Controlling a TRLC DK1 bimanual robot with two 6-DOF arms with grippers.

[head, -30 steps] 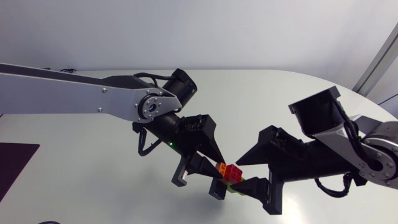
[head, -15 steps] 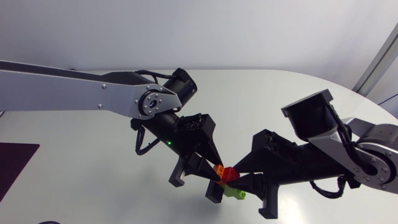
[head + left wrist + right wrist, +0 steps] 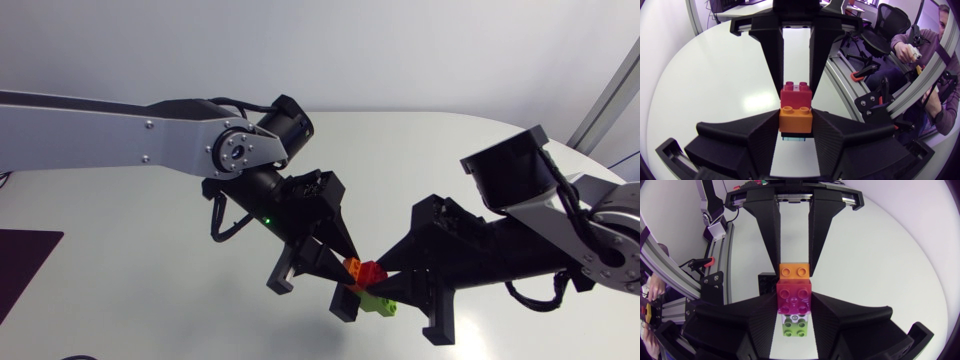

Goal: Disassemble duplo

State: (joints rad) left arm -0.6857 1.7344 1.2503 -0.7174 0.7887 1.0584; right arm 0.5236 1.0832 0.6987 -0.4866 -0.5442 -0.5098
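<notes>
A short duplo stack hangs above the table between my two grippers. My left gripper (image 3: 349,279) (image 3: 795,126) is shut on the orange brick (image 3: 353,267) (image 3: 795,118). Facing it, my right gripper (image 3: 386,284) (image 3: 794,306) is shut on the red brick (image 3: 374,275) (image 3: 794,297), which is joined to the orange brick (image 3: 794,270). In the left wrist view the red brick (image 3: 796,94) sits just ahead of the orange one. A green brick (image 3: 378,304) (image 3: 794,326) shows below the red one; whether it is attached is unclear.
The white table (image 3: 120,280) spreads out on all sides of the arms. A dark mat (image 3: 22,265) lies at its left edge. Both arms meet near the table's front middle.
My right gripper has shut on the red brick. The left arm has turned slightly, and the stack stays at nearly the same spot.
</notes>
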